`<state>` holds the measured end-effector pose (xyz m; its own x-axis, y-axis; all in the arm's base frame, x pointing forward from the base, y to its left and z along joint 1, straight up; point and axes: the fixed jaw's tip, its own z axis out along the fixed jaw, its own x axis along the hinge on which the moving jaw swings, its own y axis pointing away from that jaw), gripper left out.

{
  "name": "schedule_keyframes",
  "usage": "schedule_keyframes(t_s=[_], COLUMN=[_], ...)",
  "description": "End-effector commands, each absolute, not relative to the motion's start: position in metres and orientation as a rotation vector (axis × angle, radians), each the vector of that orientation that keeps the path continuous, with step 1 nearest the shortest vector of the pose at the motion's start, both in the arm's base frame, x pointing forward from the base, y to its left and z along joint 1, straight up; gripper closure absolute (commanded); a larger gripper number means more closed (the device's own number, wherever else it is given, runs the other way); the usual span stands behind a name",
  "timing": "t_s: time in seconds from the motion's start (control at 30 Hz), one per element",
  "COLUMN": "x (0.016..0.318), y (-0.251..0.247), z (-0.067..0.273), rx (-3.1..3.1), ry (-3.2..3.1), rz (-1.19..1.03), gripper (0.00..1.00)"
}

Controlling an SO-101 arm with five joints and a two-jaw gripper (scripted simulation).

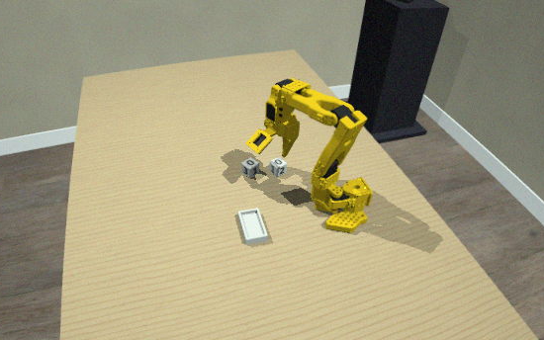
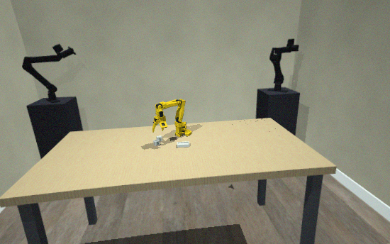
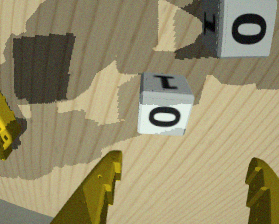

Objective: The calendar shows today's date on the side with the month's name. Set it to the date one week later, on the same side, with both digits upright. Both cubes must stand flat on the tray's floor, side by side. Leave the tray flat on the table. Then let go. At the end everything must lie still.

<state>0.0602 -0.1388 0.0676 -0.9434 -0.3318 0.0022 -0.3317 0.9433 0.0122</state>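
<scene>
Two grey number cubes stand apart on the bare table. The left cube [image 1: 250,168] [image 2: 156,142] and the right cube [image 1: 278,166] [image 2: 159,137] both lie outside the tray. In the wrist view the nearer cube [image 3: 166,104] shows a 1 and a 0, and the farther cube [image 3: 239,26] shows a 0 on one face. My gripper [image 1: 273,146] [image 2: 159,127] [image 3: 186,163] is open and empty. It hangs a little above the cubes and touches neither. The white tray [image 1: 252,225] [image 2: 183,144] lies flat and empty, nearer the front.
A dark square patch [image 1: 296,197] [image 3: 43,68] lies on the table between the cubes and the arm's yellow base [image 1: 345,200]. A black pedestal [image 1: 396,64] stands beyond the table's far right corner.
</scene>
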Motion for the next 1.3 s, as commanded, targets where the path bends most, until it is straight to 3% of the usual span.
schedule_keyframes(t_s=[0.0,0.87,1.27], x=[0.061,0.061,0.063], y=[-0.144,-0.144,-0.149], z=[0.082,0.084,0.115], rx=[0.532,0.532,0.536], ry=[-3.106,-3.108,-3.130], rz=[0.073,0.088,0.463], gripper=[0.64,0.64,0.65])
